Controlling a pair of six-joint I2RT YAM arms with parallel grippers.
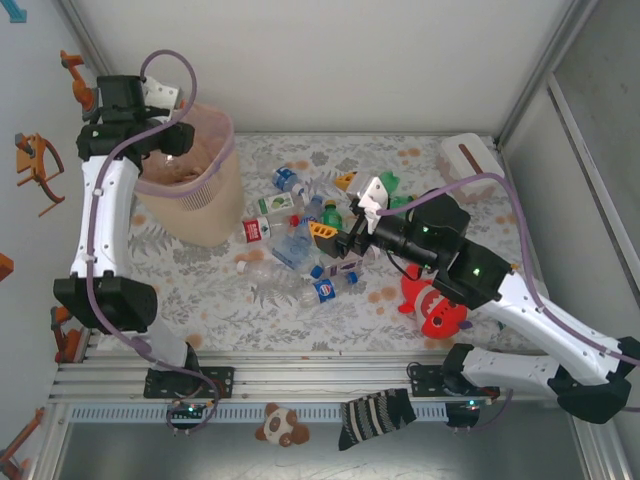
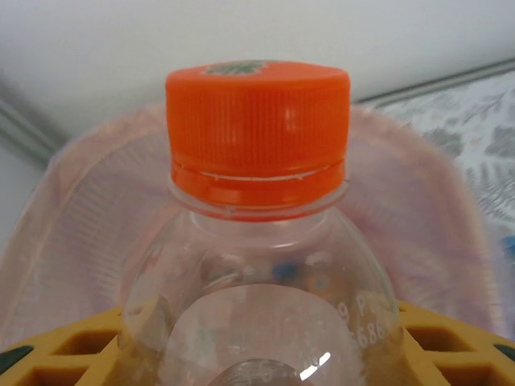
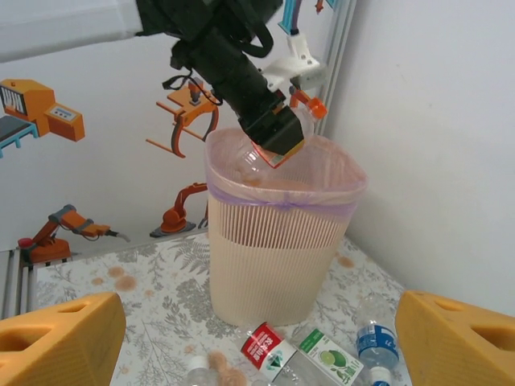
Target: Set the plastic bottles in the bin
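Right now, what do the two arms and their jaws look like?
The left arm and right arm match: white links, black joints, black wrist housings, a lilac cable looped along each. Jaws are chunky yellow-orange plastic with rectangular recesses.

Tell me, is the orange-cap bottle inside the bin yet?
Out, not in yet. The left hand holds the bottle over the bin's open top.

A clear orange-capped bottle (image 2: 257, 265) hangs tilted just above the mouth of the tall beige ribbed bin (image 3: 273, 257) lined with a pink bag, while other plastic bottles (image 1: 300, 245), blue-, red- and green-labelled, lie heaped near it.
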